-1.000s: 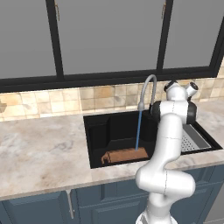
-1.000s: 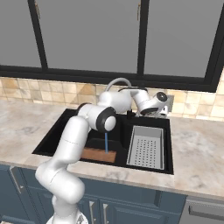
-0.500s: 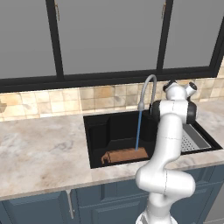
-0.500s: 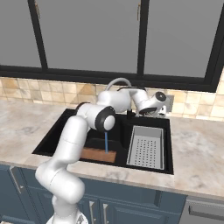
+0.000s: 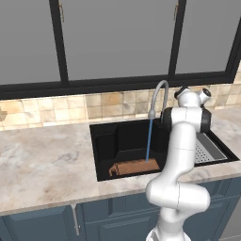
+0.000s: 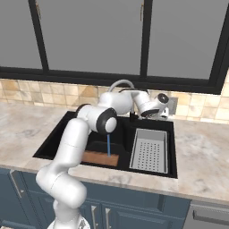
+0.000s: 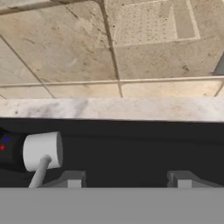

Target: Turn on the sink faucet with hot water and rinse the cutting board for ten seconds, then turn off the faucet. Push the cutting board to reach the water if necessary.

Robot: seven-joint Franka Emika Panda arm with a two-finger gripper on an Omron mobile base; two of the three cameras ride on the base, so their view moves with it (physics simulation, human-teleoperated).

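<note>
The cutting board (image 5: 135, 167) lies flat on the floor of the sink (image 5: 106, 148), against the near wall, its long axis running left to right along that wall. Its handle cut-out end points left in the left base view. A thin blue stream of water (image 5: 148, 140) drops straight from the nozzle of the faucet (image 5: 158, 96) and lands on the right part of the board. The faucet arches up from the far edge of the sink and curves toward the near side. To the right of the board, a grey perforated drain tray (image 6: 150, 150) sits in the sink. The pincer (image 7: 129, 179) hangs at the far edge of the sink by the tiled wall, fingertips (image 7: 70, 179) apart with nothing between them; a white faucet handle (image 7: 43, 151) is just left of it, above the black counter edge.
</note>
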